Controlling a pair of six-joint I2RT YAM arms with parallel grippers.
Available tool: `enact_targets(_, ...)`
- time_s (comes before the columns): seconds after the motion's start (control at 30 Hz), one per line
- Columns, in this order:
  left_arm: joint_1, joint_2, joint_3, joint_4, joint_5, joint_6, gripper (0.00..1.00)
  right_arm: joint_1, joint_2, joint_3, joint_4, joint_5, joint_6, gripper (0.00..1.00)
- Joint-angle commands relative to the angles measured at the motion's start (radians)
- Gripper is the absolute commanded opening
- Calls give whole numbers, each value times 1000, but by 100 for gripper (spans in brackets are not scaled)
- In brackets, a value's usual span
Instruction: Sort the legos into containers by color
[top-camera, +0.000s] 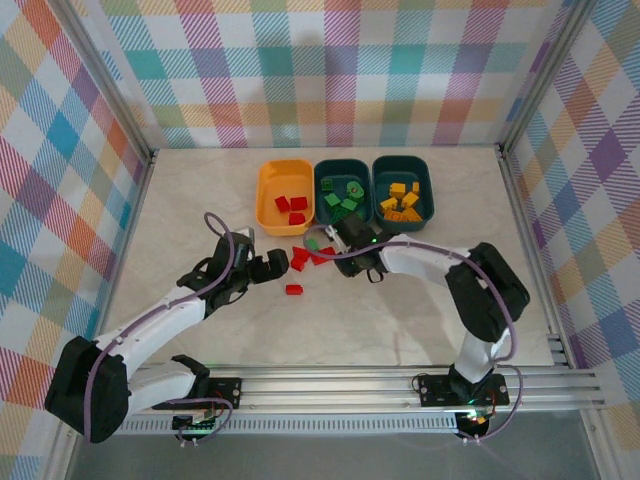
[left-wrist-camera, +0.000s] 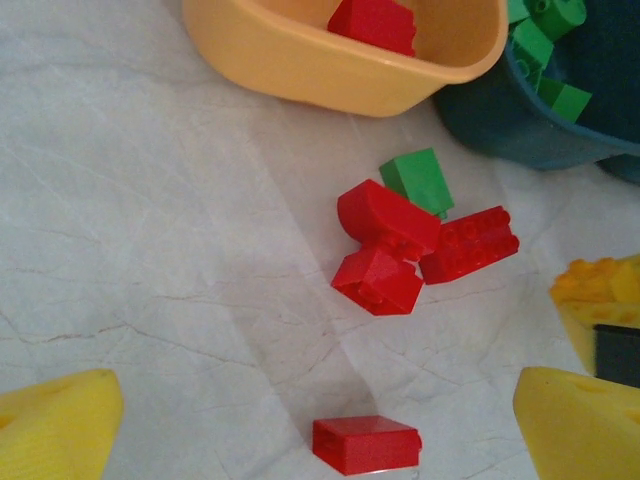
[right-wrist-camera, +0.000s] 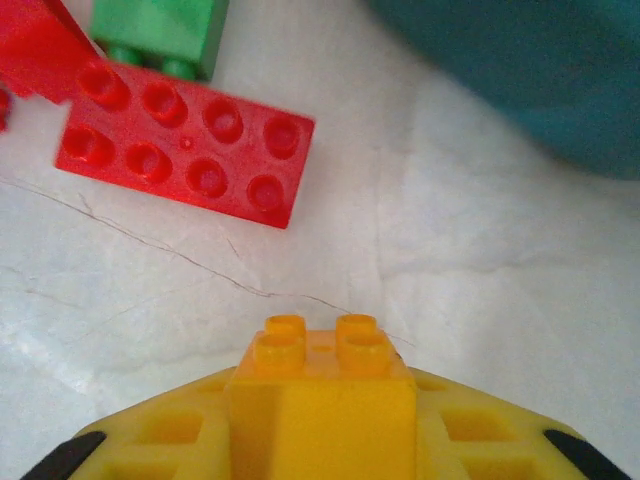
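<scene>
The right end effector (top-camera: 342, 245), just below the middle teal tub (top-camera: 342, 162) at centre frame, is pinched on a yellow brick (right-wrist-camera: 320, 390). In the right wrist view that brick stands at bottom centre with 4 studs showing, flush between the yellow fingers (right-wrist-camera: 150, 440). Ahead of it on the tabletop (top-camera: 200, 200) lies a red 8-stud brick (right-wrist-camera: 185, 145), with a green brick (right-wrist-camera: 160, 30) just beyond. A teal wall (right-wrist-camera: 540, 70) curves across the upper right; which of the 2 teal tubs it belongs to I cannot tell.

The left end effector (top-camera: 268, 267) stands wide with nothing in it. Its wrist view puts its 2 yellow fingers (left-wrist-camera: 55, 425) in the bottom corners and a lone red brick (left-wrist-camera: 365, 443) low between them. Higher up, a heap of 2 red bricks (left-wrist-camera: 385, 250) lies against the 8-stud one, beside the green one.

The top view adds the sorting: red bricks in the yellow-orange tub (top-camera: 263, 200) at left, green in the middle one, yellow in the right teal tub (top-camera: 430, 195).
</scene>
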Motion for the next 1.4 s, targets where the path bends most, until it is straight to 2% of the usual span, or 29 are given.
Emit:
enact_targets(0.0, 0, 37, 52, -14, 23, -1, 99, -27, -95, 14, 40, 76, 51, 27)
enact_targets(0.1, -10, 90, 84, -32, 47, -6, 98, -138, -101, 57, 38, 75, 118, 26)
enact_targets(0.23, -55, 173, 128, -67, 66, 0, 97, -323, 11, 178, -22, 18, 228, 27)
enact_targets(0.4, -124, 270, 196, -153, 59, 30, 96, -444, 173, 333, -91, -15, 263, 30)
enact_targets(0.47, -148, 305, 215, -166, 59, 39, 96, -474, 216, 381, -120, -37, 278, 39)
enact_targets(0.5, -162, 321, 224, -174, 54, 43, 95, -484, 229, 402, -130, -35, 283, 50)
enact_targets(0.53, -177, 336, 236, -186, 43, 48, 95, -490, 238, 417, -138, -33, 287, 57)
enact_targets(0.57, -187, 349, 245, -196, 31, 51, 94, -493, 234, 423, -140, -34, 286, 60)
enact_targets(0.7, -222, 382, 269, -235, -19, 55, 94, -490, 142, 386, -114, -14, 307, 67)
enact_targets(0.8, -244, 395, 278, -260, -61, 53, 94, -466, 3, 269, -50, -16, 347, 69)
enact_targets(0.9, -265, 418, 283, -278, -100, 49, 92, -396, -146, 93, 41, -1, 383, 70)
enact_targets(1.03, -271, 454, 280, -264, -107, 38, 85, -310, -303, -108, 122, 46, 415, 71)
enact_targets(1.23, -271, 528, 291, -229, -83, 32, 70, -298, -434, -295, 185, 47, 444, 70)
enact_targets(1.37, -272, 574, 302, -219, -75, 25, 58, -297, -464, -367, 261, 49, 461, 69)
